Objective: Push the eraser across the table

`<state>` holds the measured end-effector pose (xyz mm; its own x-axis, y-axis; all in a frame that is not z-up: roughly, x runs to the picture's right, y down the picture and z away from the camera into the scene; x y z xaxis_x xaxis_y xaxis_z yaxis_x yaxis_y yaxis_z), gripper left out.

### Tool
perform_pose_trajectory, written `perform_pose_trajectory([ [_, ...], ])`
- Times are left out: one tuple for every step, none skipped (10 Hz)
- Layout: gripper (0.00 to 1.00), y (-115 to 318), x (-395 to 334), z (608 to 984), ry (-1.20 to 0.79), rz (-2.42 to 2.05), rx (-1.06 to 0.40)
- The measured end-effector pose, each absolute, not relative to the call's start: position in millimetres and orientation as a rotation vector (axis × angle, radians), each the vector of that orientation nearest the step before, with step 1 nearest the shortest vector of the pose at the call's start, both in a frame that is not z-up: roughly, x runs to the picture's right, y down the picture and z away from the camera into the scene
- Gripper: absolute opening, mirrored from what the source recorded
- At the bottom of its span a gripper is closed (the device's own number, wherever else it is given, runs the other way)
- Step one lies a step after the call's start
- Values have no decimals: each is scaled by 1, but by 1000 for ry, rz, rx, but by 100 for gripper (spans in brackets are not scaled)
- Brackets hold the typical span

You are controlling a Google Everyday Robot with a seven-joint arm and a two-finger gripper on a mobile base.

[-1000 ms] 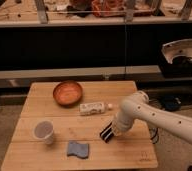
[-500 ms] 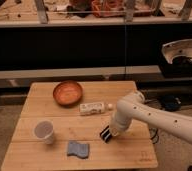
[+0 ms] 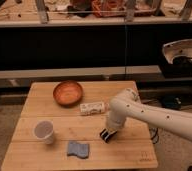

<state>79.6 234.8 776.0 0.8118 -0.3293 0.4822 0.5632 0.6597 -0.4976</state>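
**Closed gripper down at the eraser, front-right of the bowl**

From where I stood, the table (image 3: 139, 159) had most of its bare wood on the side away from the bowl (image 3: 67, 93). The bowl sat near the back edge, a little left of the middle. Diagonally forward and right of it, past the white tube (image 3: 92, 108), the white arm (image 3: 139, 112) reached in from the right. It bent down so that the gripper (image 3: 107, 133) was just above the planks.

The fingers were drawn together, and something was most likely caught between them. At their tip was a small dark shape with pale streaks, which I took for the eraser (image 3: 103, 136). It was so close under the gripper that I could not tell where one ended and the other began. I could not tell its long axis or which way it pointed either.

That spot was much nearer the front edge than the bowl was. A band of open planks ran from it to the front edge. Another stretch of bare wood ran out to the right edge, under the arm.

The tube lay just behind it, on the bowl's side. Nearly straight forward of the bowl, close to the front edge, lay the blue sponge (image 3: 78, 148). The paper cup (image 3: 44, 131) stood forward and left of the bowl. Both were apart from the gripper, with bare boards between.
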Motion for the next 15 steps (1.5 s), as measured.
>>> perform_pose_trajectory([
  [5,233,69,776,-368,-535,-678],
  [5,234,70,776,-366,-538,-676],
  [5,235,73,775,-366,-537,-677],
  [5,238,75,774,-367,-539,-677],
  [5,241,70,773,-373,-551,-677],
  [5,242,65,771,-376,-562,-678],
  [5,243,64,770,-377,-567,-679],
  [5,245,65,768,-375,-572,-682],
  [5,246,63,768,-376,-582,-681],
  [5,247,61,768,-379,-588,-682],
  [5,249,61,767,-382,-592,-683],
  [5,251,61,767,-384,-599,-685],
  [5,251,58,766,-387,-611,-685],
  [5,252,56,766,-390,-617,-685],
  [5,253,56,766,-389,-621,-687],
])
